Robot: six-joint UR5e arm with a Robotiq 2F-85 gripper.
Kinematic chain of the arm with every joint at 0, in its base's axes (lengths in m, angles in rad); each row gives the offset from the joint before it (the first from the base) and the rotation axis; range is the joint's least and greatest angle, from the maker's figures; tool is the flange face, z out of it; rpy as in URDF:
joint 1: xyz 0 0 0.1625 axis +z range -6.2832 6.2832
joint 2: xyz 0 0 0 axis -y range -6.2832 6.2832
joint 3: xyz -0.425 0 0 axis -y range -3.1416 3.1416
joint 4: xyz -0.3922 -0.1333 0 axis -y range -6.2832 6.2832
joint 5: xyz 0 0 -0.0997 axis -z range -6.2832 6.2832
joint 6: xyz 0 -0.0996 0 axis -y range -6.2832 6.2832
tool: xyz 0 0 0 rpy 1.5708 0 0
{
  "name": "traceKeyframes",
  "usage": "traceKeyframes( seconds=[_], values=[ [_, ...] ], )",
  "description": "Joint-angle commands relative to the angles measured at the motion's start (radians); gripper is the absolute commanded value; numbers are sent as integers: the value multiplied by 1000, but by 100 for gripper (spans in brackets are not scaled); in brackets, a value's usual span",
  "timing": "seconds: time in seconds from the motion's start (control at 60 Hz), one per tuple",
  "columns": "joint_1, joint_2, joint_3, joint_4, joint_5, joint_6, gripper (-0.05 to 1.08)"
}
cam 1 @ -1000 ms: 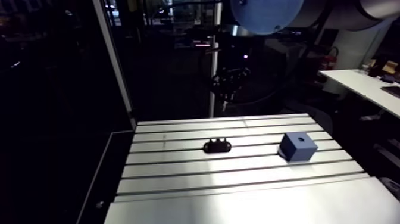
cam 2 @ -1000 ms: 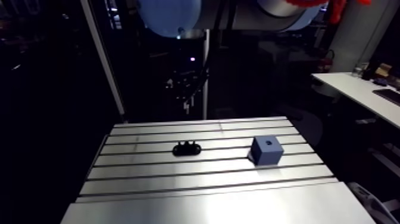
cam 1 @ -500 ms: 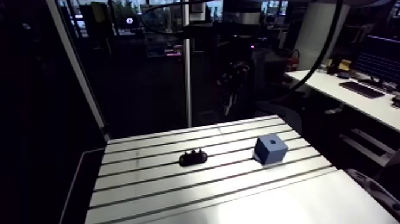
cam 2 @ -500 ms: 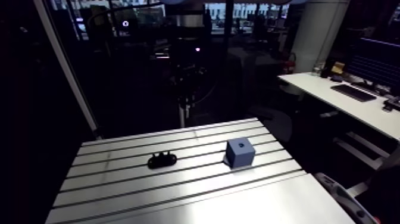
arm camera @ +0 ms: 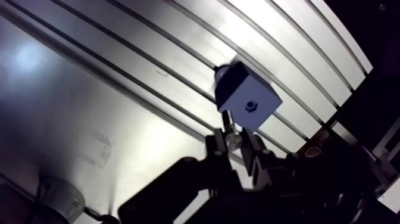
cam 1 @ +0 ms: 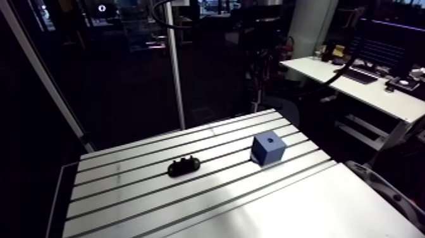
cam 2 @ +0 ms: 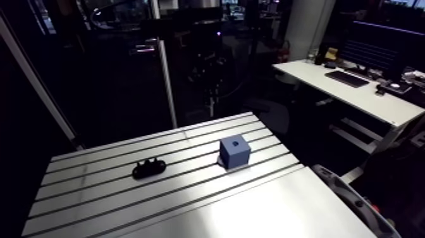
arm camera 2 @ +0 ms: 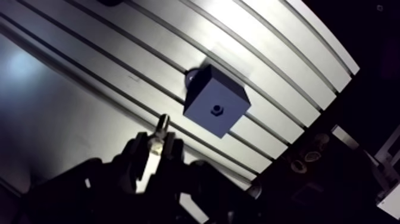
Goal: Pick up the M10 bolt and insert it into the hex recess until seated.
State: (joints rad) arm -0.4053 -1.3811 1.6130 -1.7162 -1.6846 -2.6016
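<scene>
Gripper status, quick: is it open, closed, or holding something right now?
Gripper: shut on the M10 bolt, which pokes out ahead of it, not yet in the blue block.

You will find no text, label, brand name, number or sign here that you can read. The faces of the blue block that you can see carry no lettering you could make out, and neither does the slotted table.
</scene>
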Motion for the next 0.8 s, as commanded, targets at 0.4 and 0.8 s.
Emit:
traceKeyframes(
  seconds=[0.4,0.8],
  values=[
    [-95,20,29,-101,-4,-112,94],
    [-101,37,50,-102,16,-124,97]
  ],
)
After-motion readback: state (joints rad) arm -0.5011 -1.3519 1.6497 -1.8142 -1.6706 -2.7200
